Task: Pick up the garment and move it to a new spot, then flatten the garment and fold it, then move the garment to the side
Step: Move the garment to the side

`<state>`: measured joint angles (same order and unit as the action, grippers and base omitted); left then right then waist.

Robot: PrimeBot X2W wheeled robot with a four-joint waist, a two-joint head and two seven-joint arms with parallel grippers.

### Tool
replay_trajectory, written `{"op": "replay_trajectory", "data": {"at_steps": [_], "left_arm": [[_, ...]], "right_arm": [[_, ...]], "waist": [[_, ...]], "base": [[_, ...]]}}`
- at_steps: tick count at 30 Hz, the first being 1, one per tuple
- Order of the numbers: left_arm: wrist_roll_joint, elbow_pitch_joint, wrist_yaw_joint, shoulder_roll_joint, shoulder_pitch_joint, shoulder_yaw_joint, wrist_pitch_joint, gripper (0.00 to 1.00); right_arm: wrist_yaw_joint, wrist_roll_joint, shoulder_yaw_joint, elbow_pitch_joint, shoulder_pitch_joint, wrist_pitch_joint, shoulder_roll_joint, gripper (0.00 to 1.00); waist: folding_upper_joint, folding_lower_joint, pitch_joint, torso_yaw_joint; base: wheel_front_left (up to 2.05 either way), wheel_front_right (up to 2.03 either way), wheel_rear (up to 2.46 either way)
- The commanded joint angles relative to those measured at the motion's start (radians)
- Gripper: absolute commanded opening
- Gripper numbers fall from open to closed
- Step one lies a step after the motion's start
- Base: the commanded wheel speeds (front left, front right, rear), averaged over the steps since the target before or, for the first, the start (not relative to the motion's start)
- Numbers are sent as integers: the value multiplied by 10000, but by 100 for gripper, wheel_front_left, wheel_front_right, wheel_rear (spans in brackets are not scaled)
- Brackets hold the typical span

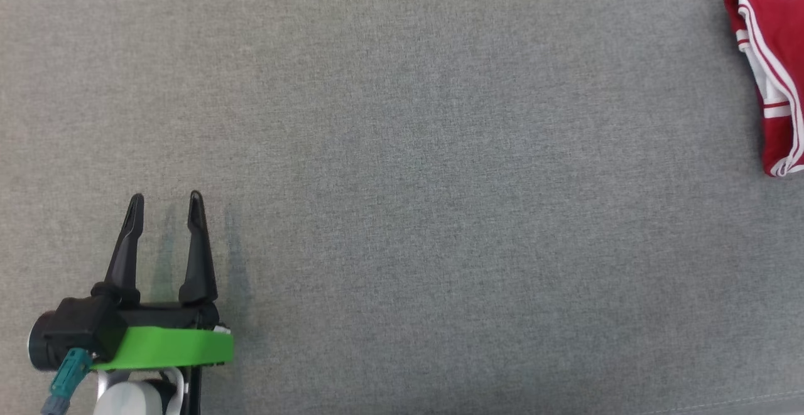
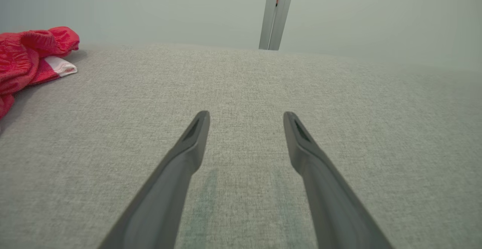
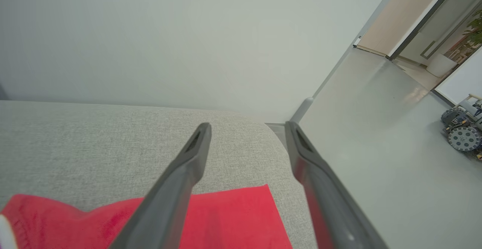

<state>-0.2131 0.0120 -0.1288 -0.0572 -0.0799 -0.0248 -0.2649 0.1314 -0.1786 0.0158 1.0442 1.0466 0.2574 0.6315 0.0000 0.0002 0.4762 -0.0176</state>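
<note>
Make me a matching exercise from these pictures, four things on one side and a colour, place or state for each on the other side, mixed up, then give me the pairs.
Things:
1. garment
2. left gripper
3. right gripper
4. table top

Descriptions:
A. fingers apart, above bare fabric at the head view's lower left
B. grey woven fabric
C. red with white stripes, at the head view's right edge
D. fingers apart, above red cloth near a rounded corner

Pairs: 1-C, 2-A, 3-D, 4-B
</note>
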Motion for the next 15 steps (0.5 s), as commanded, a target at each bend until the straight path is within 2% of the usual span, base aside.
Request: {"op": "replay_trajectory", "data": {"at_steps": [1,8,15], "left_arm": [[-110,110,-27,-7,289,-144,7,100],[-351,692,-26,42,1117,-968,7,100],[-416,1184,-26,55,1852,-1358,7,100]], "right_arm": [[-11,19,-88,-411,-544,82,-148,100],[-13,42,-756,-3853,-3920,81,-1300,100],[-11,306,-1253,-6578,-7393,83,-3064,100]], "waist": [[0,-2,-1265,-125],[0,-2,-3220,-356],[0,-2,-4432,-512]], "base": [[0,0,0],[0,0,0],[0,0,0]]}}
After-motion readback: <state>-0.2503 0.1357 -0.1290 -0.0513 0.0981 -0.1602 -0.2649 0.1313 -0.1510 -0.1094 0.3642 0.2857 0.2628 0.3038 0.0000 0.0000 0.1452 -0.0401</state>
